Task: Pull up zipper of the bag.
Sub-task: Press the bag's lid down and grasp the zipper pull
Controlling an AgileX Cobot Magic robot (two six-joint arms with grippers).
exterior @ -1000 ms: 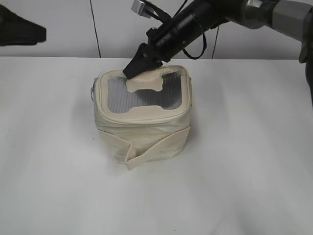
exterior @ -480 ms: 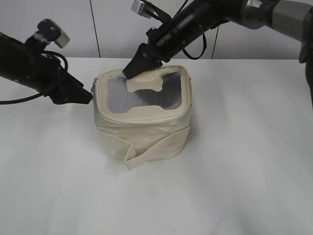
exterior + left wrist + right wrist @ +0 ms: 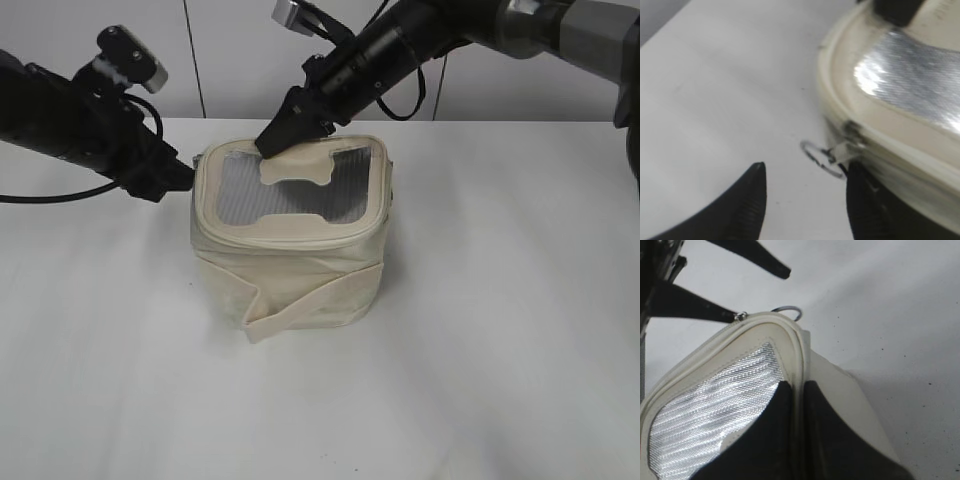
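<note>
The cream bag (image 3: 290, 270) stands on the white table, its grey mesh top with a bone patch facing up. My right gripper (image 3: 275, 140) is shut on the lid's far rim (image 3: 799, 385). The zipper runs round the lid; its silver pull with a round key-ring loop (image 3: 822, 157) hangs at the bag's left side and also shows in the right wrist view (image 3: 788, 311). My left gripper (image 3: 805, 172) is open at the bag's left side (image 3: 185, 180). Its jaws are on either side of the ring and not closed on it; the right jaw touches the bag's wall.
The bag's wide strap band (image 3: 310, 300) wraps the front, its end sticking out. The white table (image 3: 500, 350) extends all around. A white wall stands behind.
My left arm has come in from the far left and now sits against the bag's left side. The bag has shifted and tilted slightly. The right gripper keeps its hold.
</note>
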